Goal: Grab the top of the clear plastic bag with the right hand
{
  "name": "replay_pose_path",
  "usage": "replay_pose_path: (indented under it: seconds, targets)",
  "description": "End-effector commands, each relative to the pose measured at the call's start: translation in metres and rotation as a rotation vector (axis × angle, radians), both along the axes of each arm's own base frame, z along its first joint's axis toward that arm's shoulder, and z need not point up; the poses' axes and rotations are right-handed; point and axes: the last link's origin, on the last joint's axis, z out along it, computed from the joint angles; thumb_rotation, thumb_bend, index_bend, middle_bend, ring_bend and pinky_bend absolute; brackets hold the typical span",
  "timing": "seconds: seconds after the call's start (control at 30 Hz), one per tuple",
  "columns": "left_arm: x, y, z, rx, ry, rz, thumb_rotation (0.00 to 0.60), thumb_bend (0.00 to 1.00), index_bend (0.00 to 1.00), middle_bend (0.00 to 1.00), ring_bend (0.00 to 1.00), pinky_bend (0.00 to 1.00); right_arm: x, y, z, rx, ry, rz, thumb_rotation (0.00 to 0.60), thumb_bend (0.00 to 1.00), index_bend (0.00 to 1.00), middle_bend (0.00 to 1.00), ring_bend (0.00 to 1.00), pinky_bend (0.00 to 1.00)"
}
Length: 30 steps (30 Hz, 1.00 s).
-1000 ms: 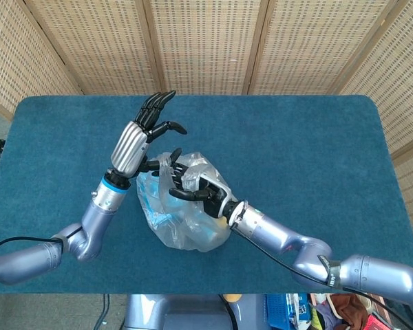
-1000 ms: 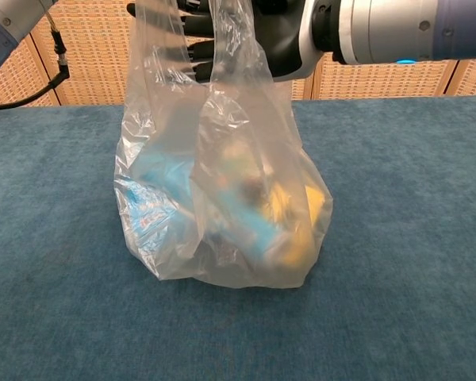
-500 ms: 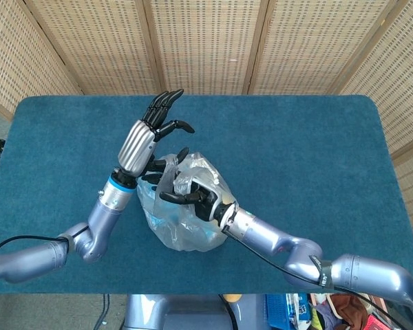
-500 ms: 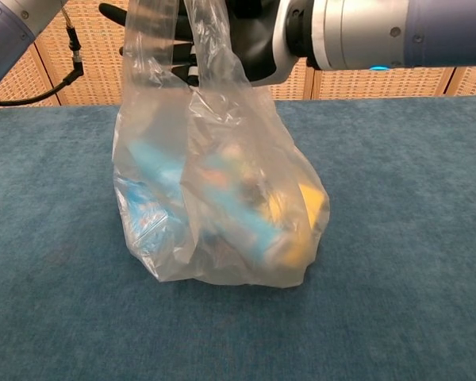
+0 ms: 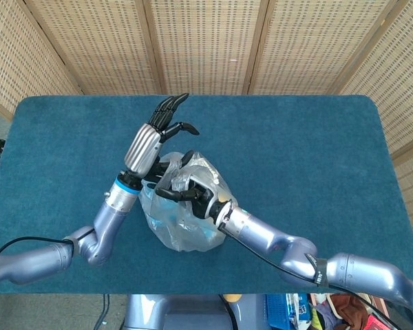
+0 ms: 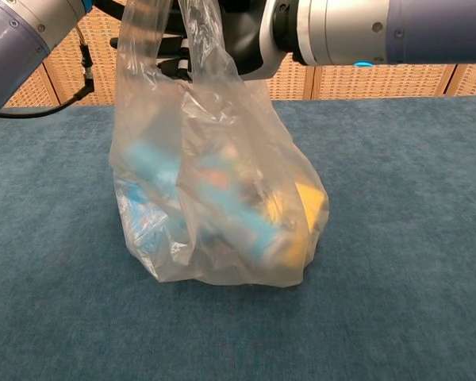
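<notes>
The clear plastic bag (image 5: 186, 220) stands on the blue table with blue and yellow packets inside (image 6: 222, 206). Its gathered top rises out of the chest view's upper edge. My right hand (image 5: 187, 187) reaches in from the right at the bag's top, dark fingers curled round the gathered plastic, holding it up. In the chest view the right hand (image 6: 242, 36) shows dark behind the bag's neck. My left hand (image 5: 158, 130) stands upright just behind and above the bag, fingers close together and slightly curled, thumb out to the side, holding nothing.
The blue cloth table (image 5: 310, 144) stretches wide on both sides of the bag. Woven screens (image 5: 206, 41) close off the far edge. My left forearm (image 6: 20, 36) crosses the upper left of the chest view.
My right hand has moved further left with the bag's top. The left hand has shifted slightly right, staying open. The bag's neck leans a little more to the left.
</notes>
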Motion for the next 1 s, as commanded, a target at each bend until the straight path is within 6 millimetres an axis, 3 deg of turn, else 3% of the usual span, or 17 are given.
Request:
replay_pose_path:
  seconds: [0.03, 0.3, 0.83, 1.0]
  targets:
    - [0.000, -0.001, -0.002, -0.007, -0.003, 0.002, 0.600, 0.38, 0.38, 0.00, 0.00, 0.00, 0.001, -0.001, -0.002, 0.001, 0.002, -0.003, 0.600, 0.29, 0.20, 0.25, 0.10, 0.01]
    - [0.004, 0.000, -0.002, -0.007, -0.014, -0.002, 0.600, 0.38, 0.38, 0.00, 0.00, 0.00, 0.000, 0.003, -0.007, 0.026, 0.020, 0.004, 0.600, 0.30, 0.20, 0.28, 0.18, 0.11]
    - [0.012, -0.001, -0.006, -0.027, -0.002, -0.001, 0.600, 0.37, 0.37, 0.00, 0.00, 0.00, -0.001, 0.010, -0.009, 0.045, 0.061, 0.041, 0.600, 0.35, 0.19, 0.33, 0.18, 0.11]
    - [0.011, 0.000, -0.006, -0.034, 0.000, 0.008, 0.600, 0.37, 0.31, 0.00, 0.00, 0.00, -0.003, 0.007, -0.006, 0.040, 0.061, 0.034, 0.600, 0.36, 0.19, 0.33, 0.18, 0.11]
